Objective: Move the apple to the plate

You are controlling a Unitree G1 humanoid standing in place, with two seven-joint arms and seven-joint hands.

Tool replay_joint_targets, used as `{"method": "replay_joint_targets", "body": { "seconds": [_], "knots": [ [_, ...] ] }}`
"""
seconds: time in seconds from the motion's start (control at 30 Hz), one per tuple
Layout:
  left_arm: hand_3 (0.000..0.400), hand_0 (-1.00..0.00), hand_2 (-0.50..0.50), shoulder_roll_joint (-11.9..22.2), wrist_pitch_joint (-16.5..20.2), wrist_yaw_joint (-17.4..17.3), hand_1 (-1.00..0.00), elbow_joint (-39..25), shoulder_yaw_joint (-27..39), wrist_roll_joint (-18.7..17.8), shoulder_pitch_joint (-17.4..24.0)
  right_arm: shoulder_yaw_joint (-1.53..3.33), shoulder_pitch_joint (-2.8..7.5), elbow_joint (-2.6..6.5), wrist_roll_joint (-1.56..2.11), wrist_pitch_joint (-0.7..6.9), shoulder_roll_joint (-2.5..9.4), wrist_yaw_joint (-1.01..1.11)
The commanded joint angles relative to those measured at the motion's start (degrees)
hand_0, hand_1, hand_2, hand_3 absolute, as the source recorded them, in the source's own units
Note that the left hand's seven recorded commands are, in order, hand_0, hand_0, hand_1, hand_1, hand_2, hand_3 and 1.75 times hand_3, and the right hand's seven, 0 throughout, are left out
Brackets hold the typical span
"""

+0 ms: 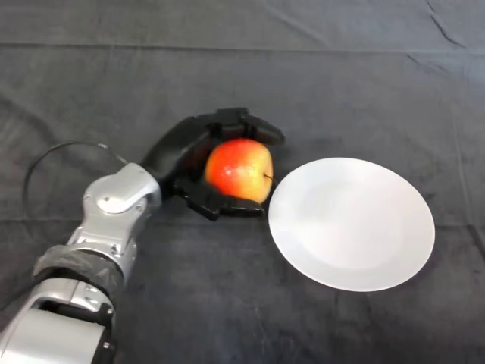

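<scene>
A red and yellow apple (239, 169) sits in my black left hand (182, 152) just left of the white plate (352, 223). The fingers curl over the apple's top and the thumb wraps under its near side. The apple's right side nearly touches the plate's left rim. The plate lies flat on the dark cloth at centre right, with nothing on it. My silver-grey arm comes in from the lower left.
The dark cloth (227, 68) covers the whole table, with folds along the far side and at the right.
</scene>
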Motion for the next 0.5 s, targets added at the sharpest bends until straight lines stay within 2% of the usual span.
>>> {"method": "replay_joint_targets", "body": {
  "seconds": [0.03,0.5],
  "knots": [
    [0.4,-1.0,-0.44,-0.65,0.45,-0.43,-0.12,-0.72,-1.81,1.33,-5.89,-0.84,0.0,-0.23,0.03,-0.08,-0.88,-0.29],
    [0.4,-1.0,-0.44,-3.66,-0.22,-1.84,-0.12,0.38,-8.81,3.16,-7.64,-0.85,-0.03,-0.14,0.03,-0.09,-0.92,-0.25]
  ]
}}
